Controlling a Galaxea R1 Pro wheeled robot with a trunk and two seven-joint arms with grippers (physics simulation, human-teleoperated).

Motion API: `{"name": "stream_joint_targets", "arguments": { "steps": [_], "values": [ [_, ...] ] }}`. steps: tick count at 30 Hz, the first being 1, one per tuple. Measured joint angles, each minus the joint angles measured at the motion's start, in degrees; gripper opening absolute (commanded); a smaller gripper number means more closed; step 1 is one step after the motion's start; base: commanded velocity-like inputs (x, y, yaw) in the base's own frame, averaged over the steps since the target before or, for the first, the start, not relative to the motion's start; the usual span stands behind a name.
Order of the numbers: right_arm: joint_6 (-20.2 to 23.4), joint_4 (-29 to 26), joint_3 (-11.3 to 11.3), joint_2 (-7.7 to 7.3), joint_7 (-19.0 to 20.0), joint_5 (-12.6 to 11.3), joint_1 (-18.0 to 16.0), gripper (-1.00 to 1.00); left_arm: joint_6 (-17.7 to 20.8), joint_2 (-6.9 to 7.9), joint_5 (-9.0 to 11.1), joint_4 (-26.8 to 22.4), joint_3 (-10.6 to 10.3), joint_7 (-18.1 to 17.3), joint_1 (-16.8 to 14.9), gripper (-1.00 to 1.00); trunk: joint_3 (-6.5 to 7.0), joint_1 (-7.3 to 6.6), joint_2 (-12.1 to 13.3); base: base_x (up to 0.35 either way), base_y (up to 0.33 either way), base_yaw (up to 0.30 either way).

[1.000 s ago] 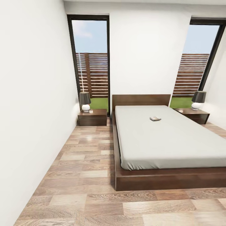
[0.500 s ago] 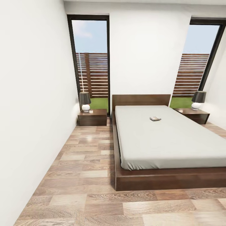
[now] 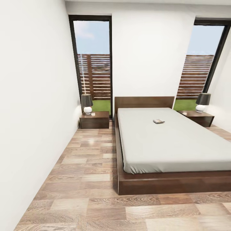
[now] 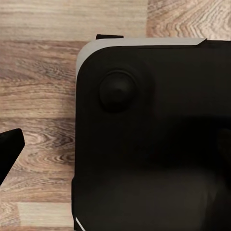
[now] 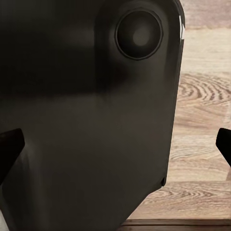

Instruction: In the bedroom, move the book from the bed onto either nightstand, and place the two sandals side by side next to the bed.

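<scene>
From the head view the robot stands at the foot end of the bedroom, looking up a strip of wood-plank floor [image 3: 89,166] between the white left wall and the bed. At the far left end of that strip sits a nightstand [image 3: 94,119] with a dark-shaded lamp [image 3: 87,103] on its top, leaving bare surface beside the lamp base. To its right the bed [image 3: 166,141] runs toward the robot, and the book [image 3: 158,121] lies flat on the mattress toward the headboard, roughly mid-width and apart from both edges. Further right a second nightstand [image 3: 197,117] carries its own lamp [image 3: 202,102]. No sandals can be made out. The step in hand looks like the approach to the book: driving up the left aisle should bring the robot level with it, though a reach across the mattress will still be needed, so stopping close against the frame seems wise. In the wrist views the left gripper [image 4: 9,151] and the right gripper [image 5: 115,144] hang over the floor beside the dark robot body; the right jaws stand wide apart and empty, while the left jaws' state cannot be told.
</scene>
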Motion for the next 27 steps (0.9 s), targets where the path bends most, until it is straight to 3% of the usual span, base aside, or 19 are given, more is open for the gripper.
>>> {"name": "stream_joint_targets", "arguments": {
  "steps": [27],
  "values": [
    [0.0, 0.01, 0.02, 0.14, 0.0, 0.0, 0.0, 1.0, 0.0, -0.03, -0.06, 0.0, -0.01, 0.0, 0.0, 1.0, 0.0, 0.0, 0.0, -0.08, -0.037, 0.0]
  ]
}}
